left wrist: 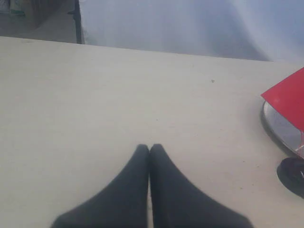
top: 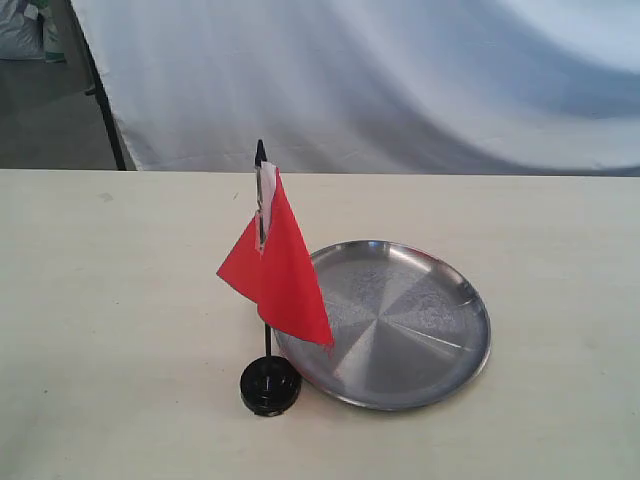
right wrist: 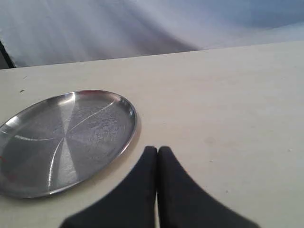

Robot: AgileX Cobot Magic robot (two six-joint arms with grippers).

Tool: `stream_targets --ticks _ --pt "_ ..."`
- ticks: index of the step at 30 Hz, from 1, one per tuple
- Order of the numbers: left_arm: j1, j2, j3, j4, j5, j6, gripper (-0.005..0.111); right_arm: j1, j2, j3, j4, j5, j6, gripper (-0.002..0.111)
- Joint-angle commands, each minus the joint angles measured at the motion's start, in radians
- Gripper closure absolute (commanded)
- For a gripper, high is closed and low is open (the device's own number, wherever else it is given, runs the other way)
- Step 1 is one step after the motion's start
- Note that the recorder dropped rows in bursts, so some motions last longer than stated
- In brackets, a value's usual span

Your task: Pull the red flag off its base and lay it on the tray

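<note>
A red flag [top: 272, 265] stands upright in its black base [top: 270, 385] on a pale table [top: 100, 300], just beside the rim of a silver tray [top: 420, 330]. The left hand [left wrist: 149, 148] and right hand [right wrist: 157, 149] are closed, holding nothing — best to pin the base, then pull the flag straight up.

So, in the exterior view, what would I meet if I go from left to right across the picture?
White bag in the far corner → black slanted leg → red flag → tray. The base stands directly under the flag, so I give it no separate place.
</note>
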Motion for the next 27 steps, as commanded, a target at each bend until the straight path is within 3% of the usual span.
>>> stream_targets --ticks 1,17,27 --pt "0.004 -0.004 0.004 0.001 0.002 0.0 0.107 0.002 -0.006 0.004 -0.003 -0.003 0.0 0.109" --pt "0.004 -0.004 0.004 0.001 0.002 0.0 0.107 0.002 -0.006 0.004 0.001 -0.022 0.0 0.109" --pt "0.004 -0.004 0.004 0.001 0.002 0.0 0.107 0.002 -0.006 0.004 0.113 -0.07 0.005 0.109"
